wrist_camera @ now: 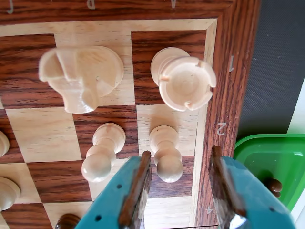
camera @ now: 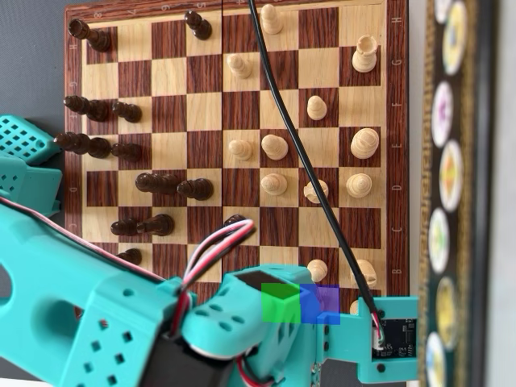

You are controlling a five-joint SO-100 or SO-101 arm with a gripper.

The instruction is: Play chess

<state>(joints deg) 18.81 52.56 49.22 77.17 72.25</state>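
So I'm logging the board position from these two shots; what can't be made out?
- Overhead view: the arm covers the board's near rows, so pieces there are hidden.
- Wrist view: only the corner with the rook, knight and two pawns shows; edges crop the rest.
- Wrist view: a dark piece is cut off at the bottom.
- The bases of the claw fingers run off frame.

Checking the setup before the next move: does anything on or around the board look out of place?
One oddity: in the overhead view a black cable runs across the chessboard, from its top edge down to the arm's camera mount, crossing a light pawn. It might snag pieces.
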